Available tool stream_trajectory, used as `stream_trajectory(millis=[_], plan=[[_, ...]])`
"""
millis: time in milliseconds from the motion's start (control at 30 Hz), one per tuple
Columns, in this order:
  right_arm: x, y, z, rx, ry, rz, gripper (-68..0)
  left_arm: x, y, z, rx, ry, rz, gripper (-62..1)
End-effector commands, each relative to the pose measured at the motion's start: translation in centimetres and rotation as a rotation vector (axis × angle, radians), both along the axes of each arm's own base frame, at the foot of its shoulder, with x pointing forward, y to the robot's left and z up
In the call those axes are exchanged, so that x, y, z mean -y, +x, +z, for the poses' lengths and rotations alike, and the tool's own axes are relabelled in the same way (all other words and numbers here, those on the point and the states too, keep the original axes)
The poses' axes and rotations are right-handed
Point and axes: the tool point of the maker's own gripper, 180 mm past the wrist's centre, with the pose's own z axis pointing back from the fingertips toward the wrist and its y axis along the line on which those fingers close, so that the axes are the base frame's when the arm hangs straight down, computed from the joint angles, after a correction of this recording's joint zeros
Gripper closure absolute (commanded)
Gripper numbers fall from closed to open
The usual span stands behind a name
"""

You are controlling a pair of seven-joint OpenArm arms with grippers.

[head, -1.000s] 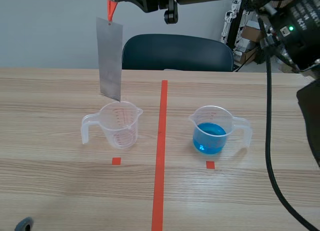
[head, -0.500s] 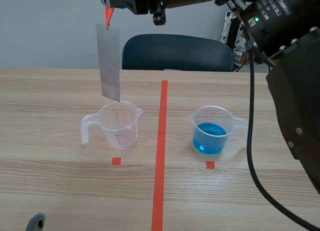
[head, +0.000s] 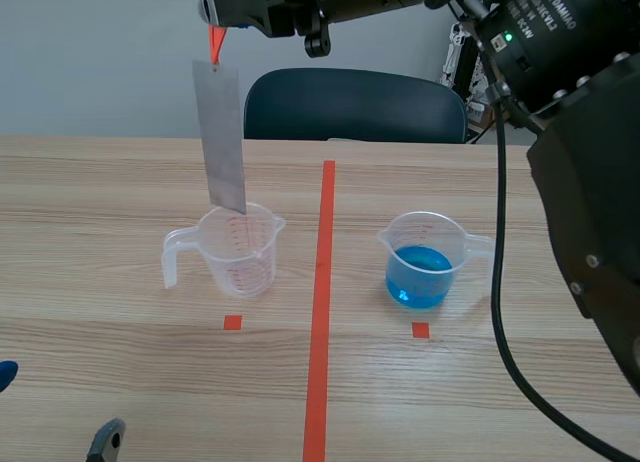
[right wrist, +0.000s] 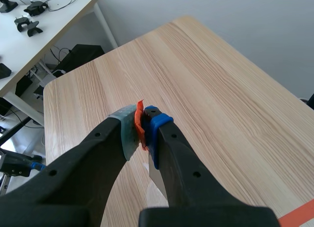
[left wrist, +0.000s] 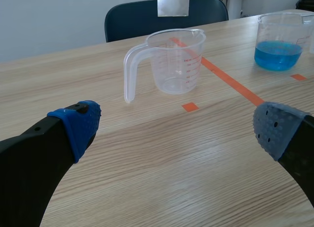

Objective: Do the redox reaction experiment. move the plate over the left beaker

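Observation:
A grey metal plate [head: 221, 138] hangs upright from an orange-red tag [head: 215, 42], its lower edge just above the rim of the empty clear left beaker [head: 232, 250]. My right gripper [head: 216, 14], raised across the top of the scene view, is shut on that tag [right wrist: 141, 126]; a sliver of the plate [right wrist: 157, 178] shows under its fingers. The right beaker [head: 428, 259] holds blue liquid. My left gripper [left wrist: 174, 131] is open, low over the table, with the empty beaker [left wrist: 172, 61] ahead of it and the plate's lower end [left wrist: 172, 3] above that.
A long orange-red tape line [head: 322, 292] runs between the beakers, with small tape squares [head: 233, 322] in front of each. A dark chair [head: 352, 104] stands behind the table. The blue beaker [left wrist: 280, 40] is ahead of the left gripper, off to its right.
The plate has shifted slightly right and lower, toward the left beaker's mouth. The left gripper's tips have crept further into the scene view at the front left.

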Motion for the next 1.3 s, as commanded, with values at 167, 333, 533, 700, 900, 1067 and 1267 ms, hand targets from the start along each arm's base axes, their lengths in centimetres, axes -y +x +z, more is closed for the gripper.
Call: stream_trajectory(millis=[167,333,533,700,900,1067,1267], plan=[[0.02,0.26,1.57,0.022,0.022,-0.006,-1.1,-0.37,0.03,0.63,0.025,0.005,0.006,-62.3],[0.04,0.28,1.41,0.014,0.02,-0.01,-1.1,-0.36,0.02,0.63,0.024,0.004,0.005,-62.3],[0.05,0.24,1.27,0.01,0.013,-0.008,-1.1,-0.36,0.02,0.63,0.024,0.004,0.005,-62.3],[0.07,0.19,1.11,0.006,0.004,-0.006,-1.1,-0.36,0.02,0.63,0.024,0.004,0.005,-62.3],[0.07,0.12,0.91,0.001,0.004,-0.006,-1.1,-0.36,0.02,0.63,0.024,0.004,0.005,-62.3],[0.07,0.13,0.92,0.001,0.004,-0.006,-1.1,-0.36,0.02,0.63,0.024,0.004,0.005,-62.3],[0.07,0.13,0.92,0.001,0.004,-0.006,-1.1,-0.36,0.02,0.63,0.024,0.004,0.005,-62.3]])
